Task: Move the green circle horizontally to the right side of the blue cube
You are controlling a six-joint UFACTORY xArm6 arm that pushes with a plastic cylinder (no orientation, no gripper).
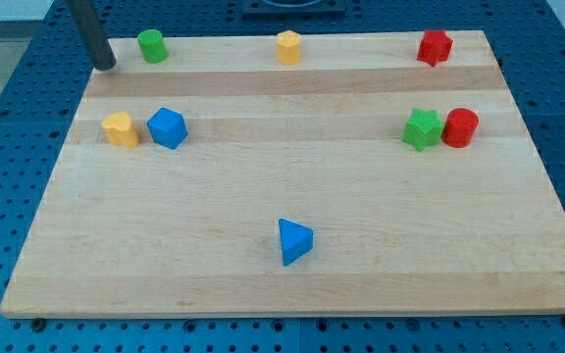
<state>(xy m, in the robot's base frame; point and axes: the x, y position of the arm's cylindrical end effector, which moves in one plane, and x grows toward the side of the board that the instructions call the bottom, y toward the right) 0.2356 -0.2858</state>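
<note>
Green circle (151, 45), a short upright cylinder, stands near the far left corner of the wooden board (292, 294), well apart from the blue cube (167, 127), which sits nearer and slightly to its right, just beside a yellow block (119, 128). My tip (105, 66) rests at the board's far left edge, just left of the green circle and not touching it; the arm carries no jaws, only a bare rod, so it grips nothing.

The piece looks small, light and rigid, likely to slide easily on the smooth wood. Its rounded wall may let it roll off a push that lands off-centre, so contact probably belongs squarely on the side opposite the intended travel.

Elsewhere, a yellow-orange block (288, 46) sits at the far edge, a red star (436, 46) at far right, a green star (422, 128) touching a red cylinder (460, 127) at right, and a blue triangle (294, 241) near the front.
</note>
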